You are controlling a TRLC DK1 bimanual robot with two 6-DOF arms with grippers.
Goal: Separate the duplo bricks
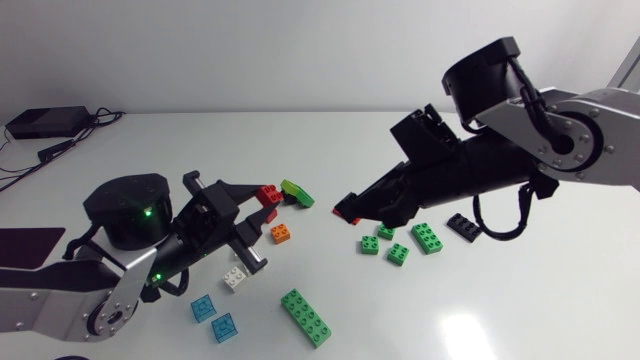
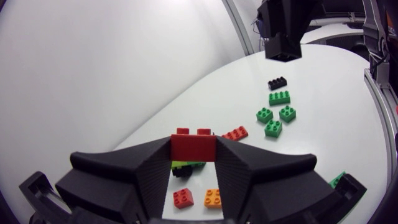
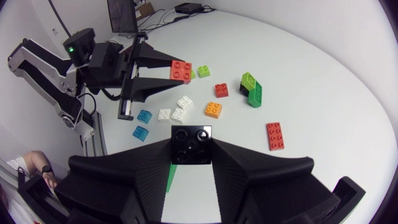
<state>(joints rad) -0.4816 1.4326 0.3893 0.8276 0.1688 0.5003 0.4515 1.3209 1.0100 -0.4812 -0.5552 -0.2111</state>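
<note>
My left gripper point(image 1: 262, 203) hangs over the table's left half, shut on a red brick point(image 1: 267, 193) that shows between its fingers in the left wrist view point(image 2: 193, 147). Under and just ahead of it a lime, green and black stack point(image 3: 252, 88) lies on the table. Near the middle, above the table, my right gripper point(image 1: 349, 206) is shut on a black brick point(image 3: 191, 144). A flat red brick point(image 3: 275, 135) lies on the table beneath its tip. The two grippers face each other a short way apart.
Loose bricks lie around: orange point(image 1: 281, 233), white point(image 1: 236, 278), two blue point(image 1: 203, 308), a long green one point(image 1: 306, 317), several small green ones point(image 1: 398, 254), a black one point(image 1: 463, 227). A black box point(image 1: 45, 121) with cables sits at the far left.
</note>
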